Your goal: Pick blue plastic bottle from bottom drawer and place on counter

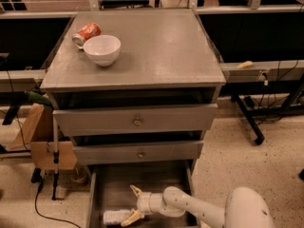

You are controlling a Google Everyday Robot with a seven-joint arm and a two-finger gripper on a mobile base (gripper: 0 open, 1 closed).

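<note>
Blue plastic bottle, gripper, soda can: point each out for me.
blue plastic bottle [115, 216], camera view, on its label.
gripper [132, 205], camera view, midway between its open jaws, inside the bottom drawer [156, 177].
soda can [87, 33], camera view, on its orange side.

You're in a lab-like office: dark workbenches [259, 39] flank the cabinet [137, 122] on a speckled floor [237, 160]; the gripper [134, 204] hangs spread inside its bottom drawer [156, 178].

Pincer [134, 204], fingers spread, sits in the bottom drawer [114, 184] under the jutting middle drawer [137, 152]; bowl [101, 49] and can [86, 33] crowd the table's [166, 51] far-left corner.
</note>
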